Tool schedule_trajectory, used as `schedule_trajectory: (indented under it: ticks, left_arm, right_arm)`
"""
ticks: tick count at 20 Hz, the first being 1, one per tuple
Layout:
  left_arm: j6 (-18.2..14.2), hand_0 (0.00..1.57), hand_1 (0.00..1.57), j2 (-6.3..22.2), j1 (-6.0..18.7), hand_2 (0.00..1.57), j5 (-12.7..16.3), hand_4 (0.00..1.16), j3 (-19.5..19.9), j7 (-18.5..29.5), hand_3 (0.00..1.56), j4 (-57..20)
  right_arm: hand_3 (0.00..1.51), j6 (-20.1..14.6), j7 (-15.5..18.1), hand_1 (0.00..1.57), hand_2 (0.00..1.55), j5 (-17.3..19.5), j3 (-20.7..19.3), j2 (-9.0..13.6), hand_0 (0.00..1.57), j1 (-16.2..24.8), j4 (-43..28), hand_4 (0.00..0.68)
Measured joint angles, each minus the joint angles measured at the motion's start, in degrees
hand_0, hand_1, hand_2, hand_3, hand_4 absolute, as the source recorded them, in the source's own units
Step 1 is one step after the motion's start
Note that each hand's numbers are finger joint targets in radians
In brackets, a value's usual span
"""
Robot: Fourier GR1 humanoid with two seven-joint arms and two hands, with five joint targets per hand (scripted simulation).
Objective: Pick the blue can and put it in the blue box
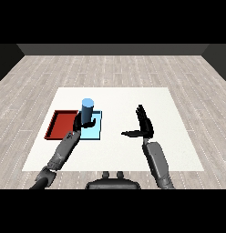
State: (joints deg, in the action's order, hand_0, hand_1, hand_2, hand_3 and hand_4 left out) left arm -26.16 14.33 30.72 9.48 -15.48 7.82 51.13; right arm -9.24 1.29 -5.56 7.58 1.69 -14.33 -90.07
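Blue can (pixel 88 110) upright in the left hand (pixel 79 123), fingers curled round its lower part, right over the light blue tray (pixel 97 132). Red tray (pixel 61 124) sits just beside it. Right hand (pixel 144 127) hangs apart above the white surface (pixel 174 150), fingers straight, thumb out.

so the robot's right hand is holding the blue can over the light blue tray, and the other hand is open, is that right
Not quite: the head view shows the left hand curled round the blue can over the light blue tray. The right hand is the open one, holding nothing.
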Motion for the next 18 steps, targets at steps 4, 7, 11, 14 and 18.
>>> schedule_trajectory:
  ticks: [4, 7, 11, 14, 18]
  left_arm:
    - [-2.2, 0.91, 0.91, 3.1, 3.2, 0.78, -5.5, 0.93, -2.1, -6.1, 0.50, -8.5]
    - [-3.4, 0.90, 0.90, 4.2, 6.2, 0.77, -9.8, 0.91, -4.5, -11.7, 0.55, -15.7]
    - [-2.9, 0.85, 0.85, 3.1, 11.3, 0.79, -14.0, 0.88, -6.5, -16.7, 0.58, -25.5]
    - [-2.2, 1.22, 1.22, 1.6, 14.1, 1.03, -15.2, 0.79, -6.3, -19.9, 0.00, -32.7]
    - [1.1, 1.23, 1.23, -1.1, 17.2, 1.08, -17.0, 0.83, -7.3, -24.8, 0.00, -40.5]
  right_arm:
    - [0.00, -0.5, 0.2, 0.00, 0.00, -0.4, -0.8, -0.5, 0.00, 0.4, 0.6, 0.000]
    - [0.00, -0.7, 0.2, 0.00, 0.00, -0.7, -1.5, -0.3, 0.00, 1.0, 0.7, 0.000]
    - [0.00, 0.1, 1.5, 0.00, 0.00, -1.8, -3.4, 0.1, 0.00, 0.7, 3.7, 0.000]
    - [0.00, 0.4, 3.0, 0.00, 0.00, -2.4, -4.4, -0.1, 0.00, 1.1, 5.7, 0.000]
    - [0.00, 0.9, 3.2, 0.00, 0.00, -3.3, -6.3, 0.7, 0.00, 0.1, 7.7, 0.000]
